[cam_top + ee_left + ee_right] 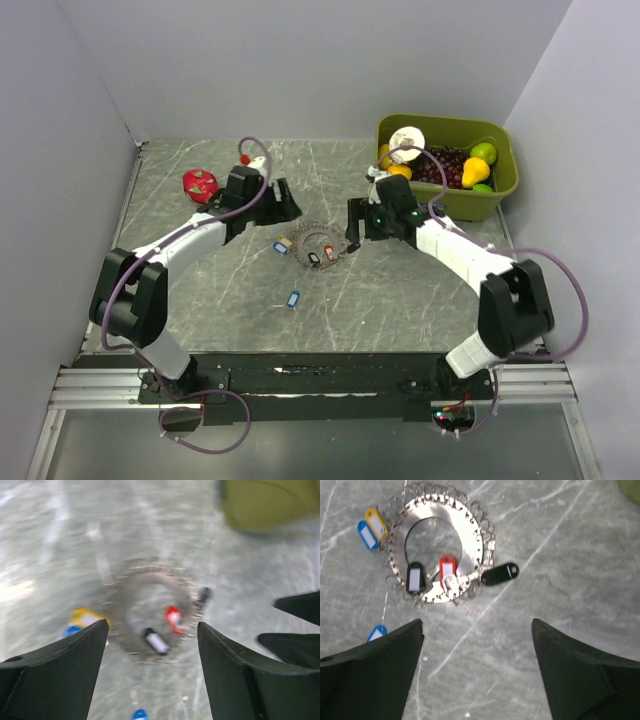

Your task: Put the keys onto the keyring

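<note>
Your left tool (151, 625) is wide and holds nothing. Your right tool (477, 622) is wide and bare too. Both hang over the grey marbled table (400, 290), close to the ring.

One small key with a blue plastic tag (377, 632) lies alone on the table, apart from the ring, on the side toward the arm bases. The round silver metal keyring (470, 530), with wire hooks all round it, lies flat between the two tools.

A black tag (415, 577) and a red tag (448, 569) sit on it, and a black fob (499, 574) hangs at its edge. A second blue tag (368, 534) and a yellow tag (377, 522) touch its outer hooks. You cannot tell if they are hooked on.

So the job looks partly done. The lone blue key is not yet on.

The tags have white slips, but no words can be read. Farther off stands a green plastic bin (490, 203) of fruit.
</note>
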{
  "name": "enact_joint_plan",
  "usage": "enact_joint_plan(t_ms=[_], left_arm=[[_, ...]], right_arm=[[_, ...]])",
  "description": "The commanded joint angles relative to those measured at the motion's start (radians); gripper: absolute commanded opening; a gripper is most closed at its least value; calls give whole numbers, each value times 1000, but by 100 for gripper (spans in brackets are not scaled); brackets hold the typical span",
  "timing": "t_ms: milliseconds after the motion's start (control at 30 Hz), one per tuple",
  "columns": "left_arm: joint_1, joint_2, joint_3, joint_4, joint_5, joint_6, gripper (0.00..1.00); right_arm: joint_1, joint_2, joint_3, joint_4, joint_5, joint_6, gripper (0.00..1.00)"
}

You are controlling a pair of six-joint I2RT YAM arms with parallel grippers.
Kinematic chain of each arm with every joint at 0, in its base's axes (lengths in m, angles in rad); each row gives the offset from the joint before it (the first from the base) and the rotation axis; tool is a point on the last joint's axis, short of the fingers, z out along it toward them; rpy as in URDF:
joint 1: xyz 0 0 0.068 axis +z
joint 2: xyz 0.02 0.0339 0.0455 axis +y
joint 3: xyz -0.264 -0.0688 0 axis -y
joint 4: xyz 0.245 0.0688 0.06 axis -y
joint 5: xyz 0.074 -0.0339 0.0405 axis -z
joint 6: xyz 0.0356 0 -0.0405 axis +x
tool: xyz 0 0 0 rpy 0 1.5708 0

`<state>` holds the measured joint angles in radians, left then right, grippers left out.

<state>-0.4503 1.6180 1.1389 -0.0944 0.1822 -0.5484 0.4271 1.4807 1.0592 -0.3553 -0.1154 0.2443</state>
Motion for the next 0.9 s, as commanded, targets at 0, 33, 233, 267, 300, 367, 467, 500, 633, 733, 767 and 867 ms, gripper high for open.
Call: enact_joint_plan(t_ms=[0, 33, 233, 267, 300, 367, 467, 500, 633, 733, 767, 867], left_arm=[[59, -1, -50, -74, -7, -39, 78], [61, 3, -51, -85, -10, -38, 77], [61, 33, -65, -91, 11, -38, 77], [61, 37, -70, -88, 14, -39, 77], [61, 40, -71, -85, 16, -39, 76], [61, 49, -76, -85, 17, -39, 76], [59, 57, -85, -85, 22, -41, 76], [61, 57, -88, -82, 25, -42, 76], [61, 52, -103, -74, 28, -48, 76], [61, 51, -105, -77, 23, -44, 76], [61, 51, -105, -80, 20, -39, 76], [61, 46, -103, -87, 13, -35, 75]], right_arm=[[4, 116, 126, 2, -4, -17, 88], [6, 139, 152, 1, -22, -17, 83], [7, 308, 237, -17, -87, -23, 59], [12, 319, 242, -17, -107, -25, 55], [13, 329, 245, -20, -113, -23, 54], [18, 351, 245, -13, -133, -23, 50], [33, 378, 242, -10, -145, -19, 49], [42, 385, 242, -11, -145, -19, 48], [56, 415, 225, -2, -158, -13, 43], [71, 414, 199, 9, -155, -4, 36], [73, 414, 193, 10, -155, 0, 32], [87, 409, 174, 10, -155, 1, 21]])
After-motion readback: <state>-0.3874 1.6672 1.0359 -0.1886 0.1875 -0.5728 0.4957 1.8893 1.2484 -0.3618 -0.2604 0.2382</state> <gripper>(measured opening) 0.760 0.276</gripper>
